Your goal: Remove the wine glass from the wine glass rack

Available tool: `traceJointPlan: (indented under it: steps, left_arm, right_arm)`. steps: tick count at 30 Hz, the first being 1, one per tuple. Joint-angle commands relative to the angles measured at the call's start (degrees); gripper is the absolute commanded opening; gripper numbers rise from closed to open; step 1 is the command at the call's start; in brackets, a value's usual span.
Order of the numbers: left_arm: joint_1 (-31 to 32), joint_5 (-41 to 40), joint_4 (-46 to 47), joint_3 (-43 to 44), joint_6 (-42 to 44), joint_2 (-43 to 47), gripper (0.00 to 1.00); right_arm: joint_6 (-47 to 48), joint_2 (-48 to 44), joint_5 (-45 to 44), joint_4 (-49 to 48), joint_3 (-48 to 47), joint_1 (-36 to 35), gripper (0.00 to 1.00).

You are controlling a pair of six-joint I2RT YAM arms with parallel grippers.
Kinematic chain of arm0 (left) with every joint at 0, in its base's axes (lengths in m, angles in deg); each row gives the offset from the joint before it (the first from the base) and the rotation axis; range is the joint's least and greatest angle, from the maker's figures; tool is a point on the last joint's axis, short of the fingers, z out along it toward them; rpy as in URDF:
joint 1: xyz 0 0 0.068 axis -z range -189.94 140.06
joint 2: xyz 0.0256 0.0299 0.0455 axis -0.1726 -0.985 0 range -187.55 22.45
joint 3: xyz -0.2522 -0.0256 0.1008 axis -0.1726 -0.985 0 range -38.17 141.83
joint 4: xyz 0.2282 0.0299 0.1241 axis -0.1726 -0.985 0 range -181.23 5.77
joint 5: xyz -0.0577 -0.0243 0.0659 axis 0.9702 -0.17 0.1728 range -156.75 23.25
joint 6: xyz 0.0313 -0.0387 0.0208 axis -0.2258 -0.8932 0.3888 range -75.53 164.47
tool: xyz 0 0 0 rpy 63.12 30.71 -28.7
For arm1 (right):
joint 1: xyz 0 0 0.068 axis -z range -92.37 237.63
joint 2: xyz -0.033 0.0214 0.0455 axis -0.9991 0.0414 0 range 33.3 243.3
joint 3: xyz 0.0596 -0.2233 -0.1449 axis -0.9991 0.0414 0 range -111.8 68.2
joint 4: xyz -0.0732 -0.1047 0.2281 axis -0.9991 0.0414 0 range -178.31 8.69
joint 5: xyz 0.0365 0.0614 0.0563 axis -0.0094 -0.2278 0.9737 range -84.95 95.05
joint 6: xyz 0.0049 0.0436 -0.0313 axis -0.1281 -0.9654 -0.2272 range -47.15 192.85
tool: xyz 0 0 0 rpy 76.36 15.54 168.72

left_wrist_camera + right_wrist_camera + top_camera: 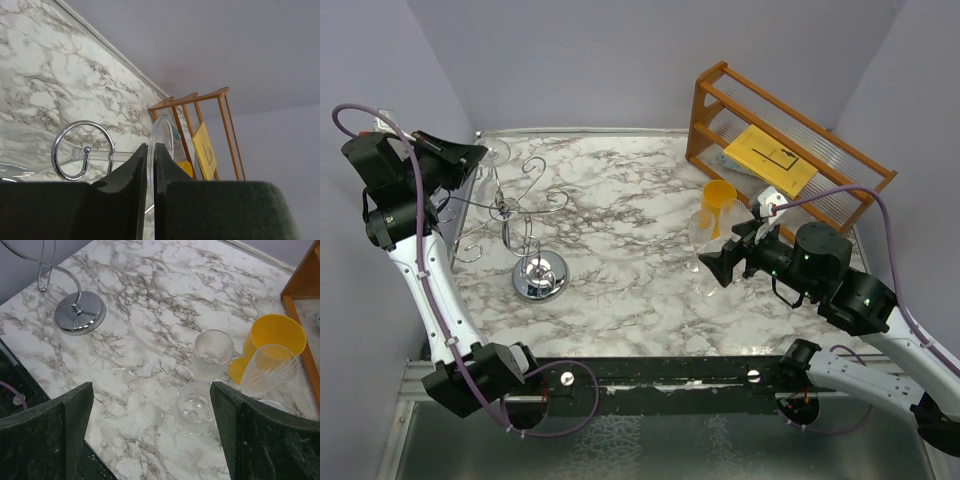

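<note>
The wine glass rack (540,276) is a silvery wire tree with curled arms on a round chrome base, standing at the table's left. Its base (80,313) also shows in the right wrist view. A clear wine glass (163,131) hangs upside down with its stem (122,155) through a ring-shaped arm (82,122) of the rack. My left gripper (151,146) is shut on the thin edge of the glass's foot, up at the rack's top left (473,156). My right gripper (150,390) hovers open and empty over the table's right side (720,266).
A wooden slatted shelf (790,150) with a yellow card (770,160) stands at the back right. In front of it are a yellow cup (275,335), a ribbed glass (267,370) and an upright stemmed glass (194,407).
</note>
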Motion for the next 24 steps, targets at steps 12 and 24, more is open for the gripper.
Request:
traceJointPlan:
  steps: [12,24]
  left_arm:
    - [0.3,-20.1,-12.3,4.6,5.4,7.5,0.00]
    - [0.3,-17.1,-0.9,6.5,6.8,4.4,0.00]
  right_arm:
    - [0.1,0.0,-0.6,-1.7,-0.3,-0.4,1.00]
    - [0.2,0.1,-1.0,-1.7,-0.9,-0.3,1.00]
